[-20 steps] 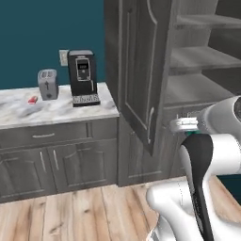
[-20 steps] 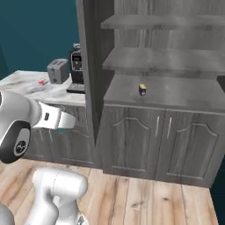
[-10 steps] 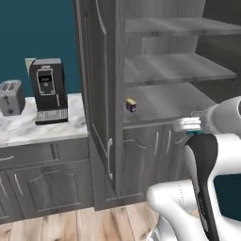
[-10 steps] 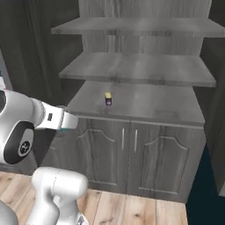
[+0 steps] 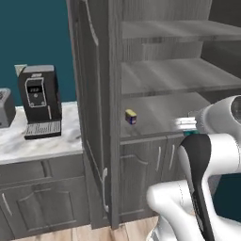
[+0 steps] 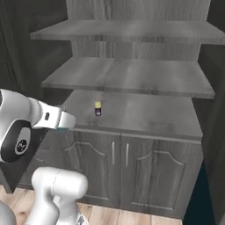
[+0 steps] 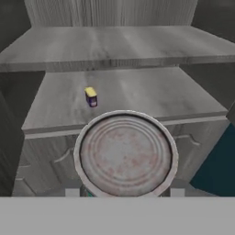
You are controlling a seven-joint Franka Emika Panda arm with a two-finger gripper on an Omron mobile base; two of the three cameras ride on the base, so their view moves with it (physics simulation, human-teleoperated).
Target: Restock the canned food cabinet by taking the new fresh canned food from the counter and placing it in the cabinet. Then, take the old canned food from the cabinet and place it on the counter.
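So the base had rolled right since a second ago, putting the cabinet (image 6: 132, 79) square ahead. The gripper (image 7: 125, 193) was clamped on the teal can (image 7: 125, 155), just short of the lowest shelf. Farther back on it sat the old can (image 6: 98, 108), upright, alone.

The grey wood-grain cabinet (image 5: 155, 75) has wide shelves above panelled lower doors. On its lowest shelf (image 6: 145, 115) stands a small dark blue can with a yellow top (image 6: 98, 108), upright, towards the left. Beside the cabinet, the marble surface (image 5: 33, 143) carries a black coffee machine (image 5: 38, 101) and a toaster (image 5: 5, 107).
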